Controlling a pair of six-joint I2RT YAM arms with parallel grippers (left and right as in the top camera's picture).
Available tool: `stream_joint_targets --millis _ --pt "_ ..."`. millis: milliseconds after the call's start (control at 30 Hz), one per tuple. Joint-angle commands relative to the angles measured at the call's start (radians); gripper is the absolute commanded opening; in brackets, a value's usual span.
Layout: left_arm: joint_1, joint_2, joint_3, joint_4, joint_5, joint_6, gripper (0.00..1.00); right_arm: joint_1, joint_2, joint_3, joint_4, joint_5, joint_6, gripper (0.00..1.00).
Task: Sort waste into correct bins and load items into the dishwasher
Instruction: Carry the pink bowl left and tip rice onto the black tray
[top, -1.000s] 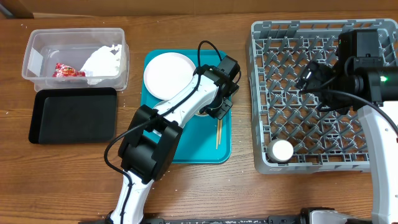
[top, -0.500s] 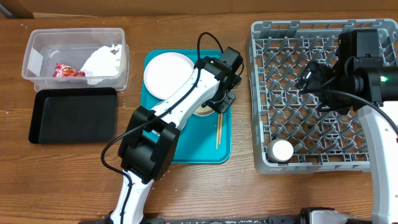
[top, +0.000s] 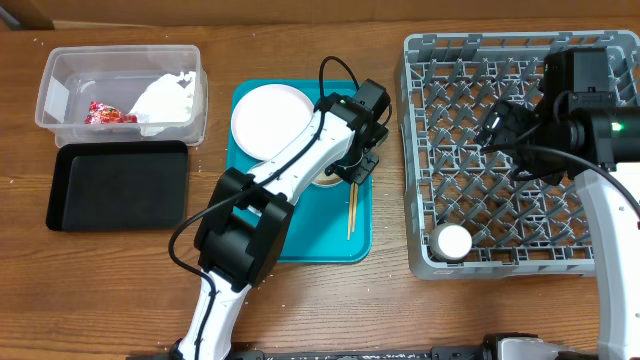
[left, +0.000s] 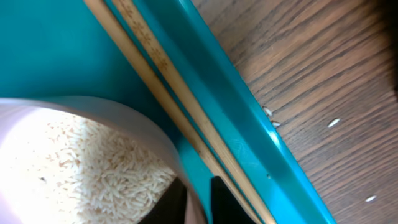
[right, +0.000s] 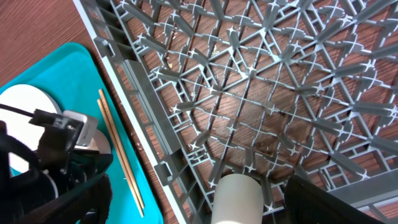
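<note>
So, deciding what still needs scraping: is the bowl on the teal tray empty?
Not empty. The left wrist view shows the bowl holding a layer of loose white rice grains.

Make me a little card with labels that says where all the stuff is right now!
clear tub: red wrapper and white napkin inside
black tray: looks empty
teal tray: plate, rice bowl, chopsticks
dish rack: one cup showing
left hand: pinching the rice bowl's rim
</note>
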Motion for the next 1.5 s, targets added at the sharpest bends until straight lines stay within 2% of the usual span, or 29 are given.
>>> stream_joint_targets --millis 0,100,333,667,867,1067,1200,1333,1467 --pt "0.003 0.017 -0.010 -0.001 0.027 -0.002 0.12 -0.003 -0.005 0.013 0.003 0.010 -0.008 0.91" --pt "0.003 0.017 -0.010 -0.003 0.027 -0.006 0.04 -0.003 -0.005 0.013 0.003 0.010 -0.008 0.91" --pt "0.005 0.016 0.050 -0.066 0.031 -0.056 0.04 -0.003 -0.005 0.013 0.000 0.010 -0.008 0.91" --pt "0.055 0.016 0.529 -0.454 0.031 -0.096 0.04 -0.003 -0.005 0.013 -0.003 0.010 -0.008 0.91" --pt "0.189 0.016 0.735 -0.657 0.084 -0.133 0.04 -0.003 -0.005 0.013 0.008 0.010 -0.008 0.91" --pt "0.373 -0.046 0.717 -0.658 0.220 -0.146 0.04 -0.003 0.003 0.013 0.003 0.010 -0.008 0.92" --pt "0.461 -0.140 0.595 -0.658 0.200 -0.136 0.04 -0.003 0.003 0.003 0.002 0.010 -0.007 0.92" --pt "0.563 -0.243 0.417 -0.658 0.212 -0.039 0.04 -0.003 0.003 -0.017 0.005 0.010 -0.008 0.92" --pt "0.685 -0.276 0.322 -0.658 0.245 0.042 0.04 -0.003 0.013 -0.022 0.005 0.010 -0.008 0.92"
